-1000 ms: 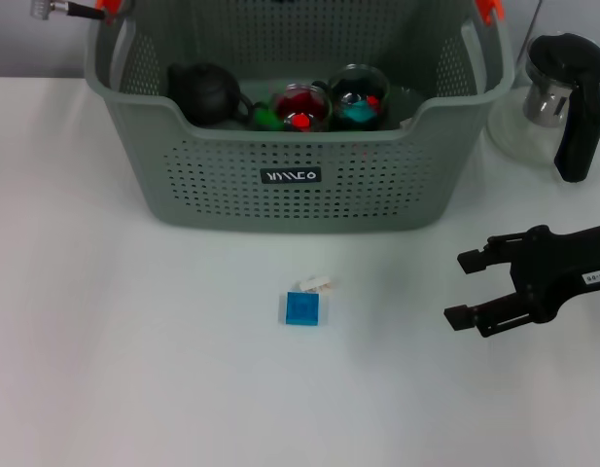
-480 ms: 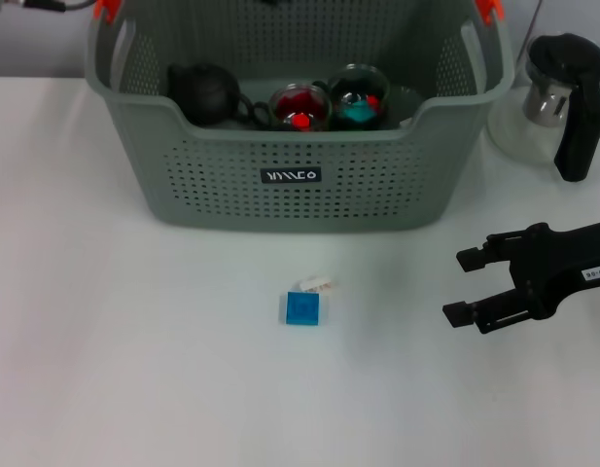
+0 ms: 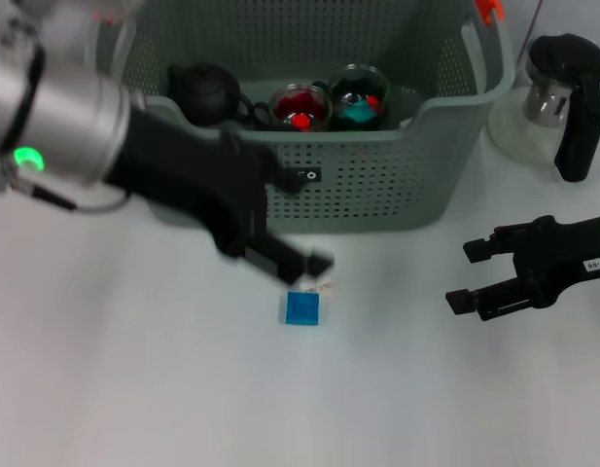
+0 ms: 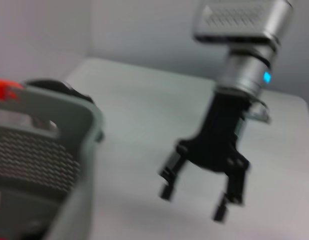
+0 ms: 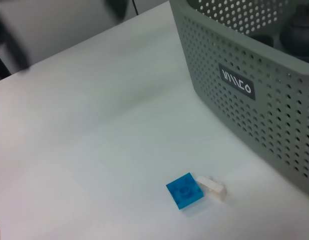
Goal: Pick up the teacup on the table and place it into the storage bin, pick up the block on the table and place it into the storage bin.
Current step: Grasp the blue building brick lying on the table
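Block step in hand: left gripper (image 3: 285, 261), fingers open, hung just beyond the blue block (image 3: 302, 307) lying near the storage bin (image 3: 377, 185); right gripper (image 3: 472, 275) idle, fingers apart; descent and grasp judged next.

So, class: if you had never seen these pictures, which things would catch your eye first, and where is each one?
The big left arm sweeping across the front of the storage bin, its left gripper just above the blue block on the white table. Beside the block lies a small white piece. The bin holds a dark teapot and two glass cups; the right gripper hangs open at the right.
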Robot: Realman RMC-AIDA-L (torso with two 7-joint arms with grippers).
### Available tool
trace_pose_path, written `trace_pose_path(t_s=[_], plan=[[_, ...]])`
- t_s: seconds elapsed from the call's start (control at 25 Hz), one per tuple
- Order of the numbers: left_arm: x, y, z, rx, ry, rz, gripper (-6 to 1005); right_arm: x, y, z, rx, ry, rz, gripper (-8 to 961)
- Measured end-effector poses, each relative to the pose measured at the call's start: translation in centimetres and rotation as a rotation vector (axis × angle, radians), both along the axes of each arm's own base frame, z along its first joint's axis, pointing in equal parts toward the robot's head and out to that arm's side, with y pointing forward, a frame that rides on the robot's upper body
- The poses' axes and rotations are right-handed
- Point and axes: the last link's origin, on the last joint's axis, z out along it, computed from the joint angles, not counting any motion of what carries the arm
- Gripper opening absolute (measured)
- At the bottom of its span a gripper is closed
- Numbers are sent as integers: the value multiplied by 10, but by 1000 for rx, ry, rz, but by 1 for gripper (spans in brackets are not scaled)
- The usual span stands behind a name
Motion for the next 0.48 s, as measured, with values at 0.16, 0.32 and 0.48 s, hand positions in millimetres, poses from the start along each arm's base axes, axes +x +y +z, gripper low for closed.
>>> trace_pose_path(t_s=[0.16,0.32,0.48], plan=[[-11,-13,-21,-79,92,-28,955,-1,1,-1,-2,2,-9,916],[-21,-14,-46,-120,217,-48,954,-4,2,-3,0,4,-5,915],[-27,-9,-73,-141,296,-69,955,-4,4,-7,-2,2,-8,915]])
